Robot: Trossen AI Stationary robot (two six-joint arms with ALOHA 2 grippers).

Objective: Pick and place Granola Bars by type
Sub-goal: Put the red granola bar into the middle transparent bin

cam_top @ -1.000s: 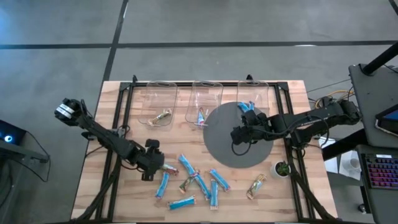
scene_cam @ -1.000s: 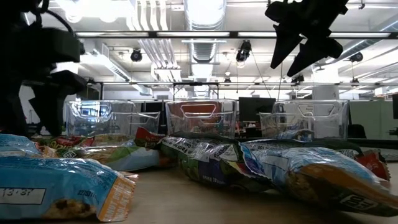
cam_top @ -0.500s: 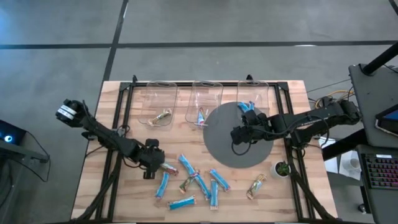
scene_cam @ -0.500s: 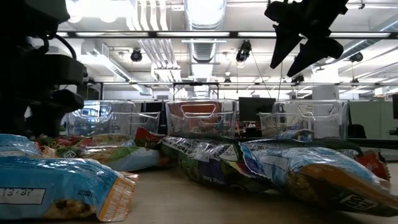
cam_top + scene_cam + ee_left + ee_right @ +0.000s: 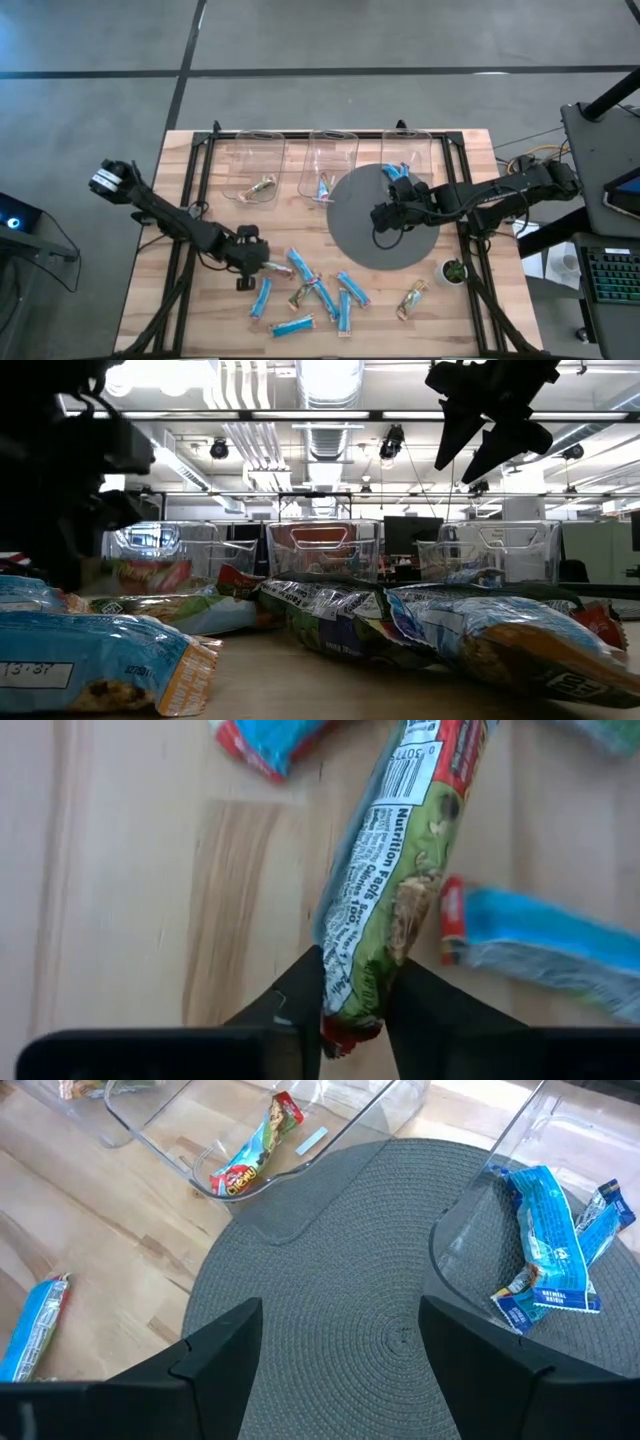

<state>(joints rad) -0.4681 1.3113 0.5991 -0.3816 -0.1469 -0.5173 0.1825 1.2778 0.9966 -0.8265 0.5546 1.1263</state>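
A pale, matt wooden tabletop (image 5: 200, 310) with visible grain is carrying a round grey woven mat (image 5: 365, 245), rough and cloth-like. Three clear, glossy plastic bins (image 5: 332, 150) are catching reflections at the table's twelve o'clock edge. The green-and-red granola bar wrapper (image 5: 395, 890), shiny crinkled film, is sitting between matt black plastic fingers (image 5: 290, 1005). Bright blue bar wrappers (image 5: 550, 1250) are gleaming likewise.

Grey tiled floor (image 5: 400, 35); ceiling ducts (image 5: 330, 430), strip lights.

Two slim dark arms, black throughout; the left arm (image 5: 170, 222) carries a pale grey-white band near its base, black cables trailing the right arm (image 5: 480, 200).
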